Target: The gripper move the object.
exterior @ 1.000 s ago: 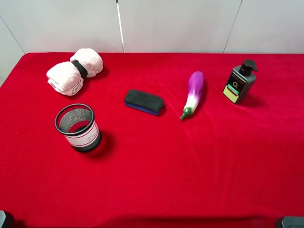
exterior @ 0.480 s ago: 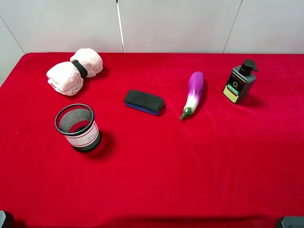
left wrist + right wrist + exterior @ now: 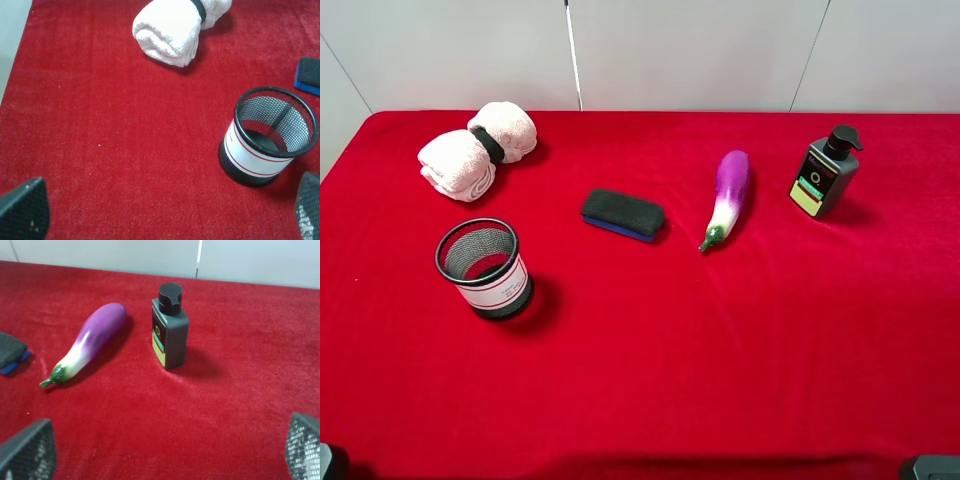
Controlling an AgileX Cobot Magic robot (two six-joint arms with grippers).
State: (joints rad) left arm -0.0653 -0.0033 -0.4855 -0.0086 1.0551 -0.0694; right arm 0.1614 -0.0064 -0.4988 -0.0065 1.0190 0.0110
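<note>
The object is a flat dark charcoal pad with a thin blue base [image 3: 623,214], lying on the red cloth near the middle. One end of it shows in the left wrist view [image 3: 308,75] and in the right wrist view [image 3: 10,354]. My left gripper [image 3: 165,215] is open and empty, high over the cloth in front of the mesh cup and far from the pad. My right gripper [image 3: 165,452] is open and empty, in front of the eggplant and the bottle. In the high view only dark bits of the arms show at the bottom corners.
A black mesh cup [image 3: 483,267] stands front left of the pad. Rolled white towels [image 3: 477,150] lie at the back left. A purple eggplant [image 3: 728,195] lies right of the pad. A dark pump bottle [image 3: 825,174] stands at the back right.
</note>
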